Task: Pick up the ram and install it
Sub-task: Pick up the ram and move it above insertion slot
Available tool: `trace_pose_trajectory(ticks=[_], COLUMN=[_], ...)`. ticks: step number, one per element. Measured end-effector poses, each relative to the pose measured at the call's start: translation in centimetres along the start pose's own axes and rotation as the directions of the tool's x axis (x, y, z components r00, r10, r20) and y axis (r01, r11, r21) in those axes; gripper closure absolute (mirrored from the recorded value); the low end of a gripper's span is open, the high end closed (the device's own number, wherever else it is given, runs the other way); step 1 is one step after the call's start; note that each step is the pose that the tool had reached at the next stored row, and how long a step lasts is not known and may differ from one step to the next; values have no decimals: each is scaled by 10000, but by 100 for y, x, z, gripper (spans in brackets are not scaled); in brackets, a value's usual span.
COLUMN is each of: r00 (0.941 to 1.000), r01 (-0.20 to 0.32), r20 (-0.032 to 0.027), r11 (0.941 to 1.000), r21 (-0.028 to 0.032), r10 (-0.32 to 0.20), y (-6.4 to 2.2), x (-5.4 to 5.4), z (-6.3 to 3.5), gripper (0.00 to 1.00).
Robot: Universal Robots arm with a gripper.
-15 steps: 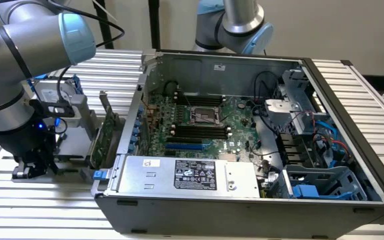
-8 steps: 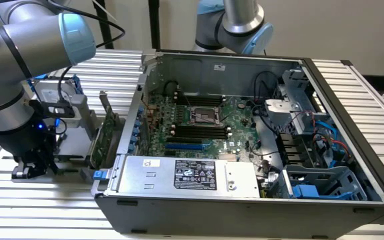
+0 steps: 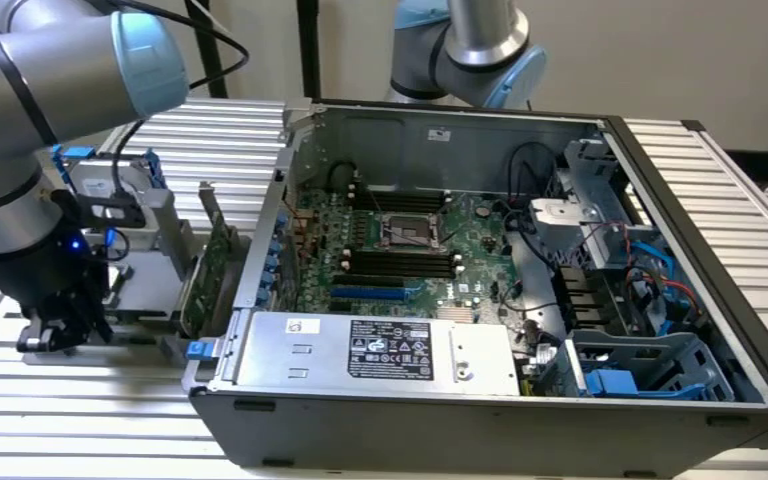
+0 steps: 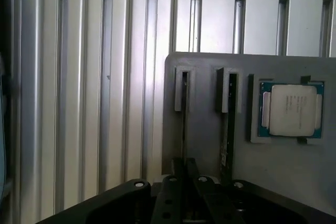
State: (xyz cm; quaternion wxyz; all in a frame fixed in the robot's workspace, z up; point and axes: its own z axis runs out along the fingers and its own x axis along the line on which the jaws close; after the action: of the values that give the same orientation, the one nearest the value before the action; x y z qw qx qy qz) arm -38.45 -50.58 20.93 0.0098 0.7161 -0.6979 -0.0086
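The ram stands on its edge in a narrow slot of the grey holder, which lies on the ribbed metal tabletop. The hand is low over this slot, and its two fingers are pressed together on the thin board. A second memory stick stands in the slot just beside it, near a processor. To the exterior view's right of the holder sits the open computer case, with an expansion card upright between them.

open case, expansion card upright beside hand
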Motion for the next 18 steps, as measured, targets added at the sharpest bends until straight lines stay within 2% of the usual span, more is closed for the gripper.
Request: trace_pose_trajectory(ticks=[11,18], r00=[10000,10000], r01=[0,0], r20=[2,1], r11=[10000,10000], r21=[1,1], r10=[0,0], y=[-9,-93], x=[1,4], z=[-499,-822], gripper=[100,100])
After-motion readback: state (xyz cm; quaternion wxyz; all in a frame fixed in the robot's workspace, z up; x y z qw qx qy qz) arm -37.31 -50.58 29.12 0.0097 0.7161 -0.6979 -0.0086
